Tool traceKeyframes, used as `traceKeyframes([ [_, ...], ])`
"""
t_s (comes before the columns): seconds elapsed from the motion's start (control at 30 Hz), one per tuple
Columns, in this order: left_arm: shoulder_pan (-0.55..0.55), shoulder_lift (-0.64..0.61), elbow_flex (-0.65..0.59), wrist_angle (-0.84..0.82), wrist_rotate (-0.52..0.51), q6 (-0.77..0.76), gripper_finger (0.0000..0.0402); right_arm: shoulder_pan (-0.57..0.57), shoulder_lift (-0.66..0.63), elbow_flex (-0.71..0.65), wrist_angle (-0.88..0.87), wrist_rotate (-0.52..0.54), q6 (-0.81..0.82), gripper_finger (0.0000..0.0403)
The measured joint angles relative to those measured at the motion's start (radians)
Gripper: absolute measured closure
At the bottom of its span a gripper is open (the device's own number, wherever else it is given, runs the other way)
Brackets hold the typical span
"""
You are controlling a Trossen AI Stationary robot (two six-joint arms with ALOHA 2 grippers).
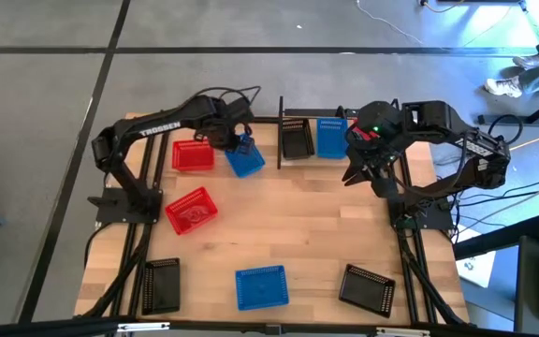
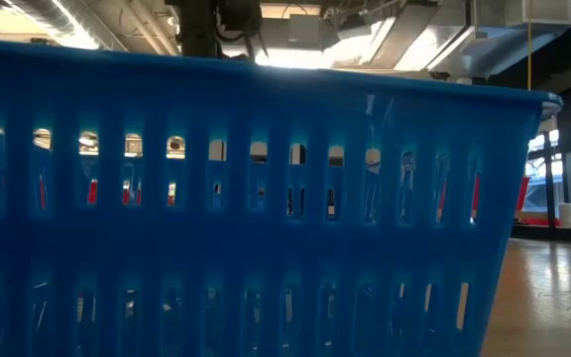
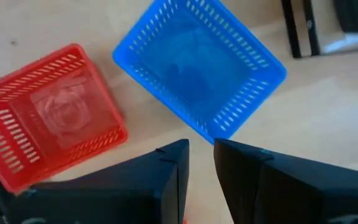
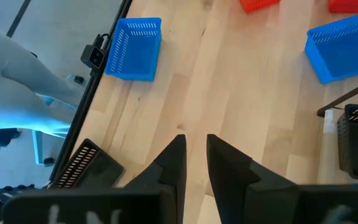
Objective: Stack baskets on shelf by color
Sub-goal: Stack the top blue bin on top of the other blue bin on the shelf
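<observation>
In the high view my left gripper point(image 1: 241, 140) hovers at the far side of a tilted blue basket point(image 1: 244, 159). In its wrist view the slightly open fingers point(image 3: 202, 149) stand just off that basket's corner point(image 3: 213, 134), beside a red basket point(image 3: 48, 118). My right gripper point(image 1: 358, 168) is slightly open and empty, by the right end of the shelf point(image 1: 281, 140). The shelf holds a black basket point(image 1: 296, 139), a blue basket point(image 1: 332, 137) and a red one point(image 1: 363, 131) mostly hidden by the right arm.
More baskets stand on the tabletop: two red point(image 1: 193, 155) point(image 1: 192, 210), two black near the front point(image 1: 162, 284) point(image 1: 366, 285), and a blue one point(image 1: 261, 286) that fills the low view point(image 2: 266, 218). Bare wood lies in the table's middle point(image 1: 298, 225).
</observation>
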Motion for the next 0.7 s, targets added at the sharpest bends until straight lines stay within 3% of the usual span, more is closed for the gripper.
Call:
traceKeyframes([
  [0.4,-0.047,0.005,0.001,0.013,0.005,0.365,0.0335,0.000,0.000,0.000,0.002,0.001,0.000,0.0341],
  [0.7,-0.114,0.152,0.001,0.038,0.040,0.761,0.0335,0.000,0.000,0.000,0.008,0.001,0.005,0.0341],
])
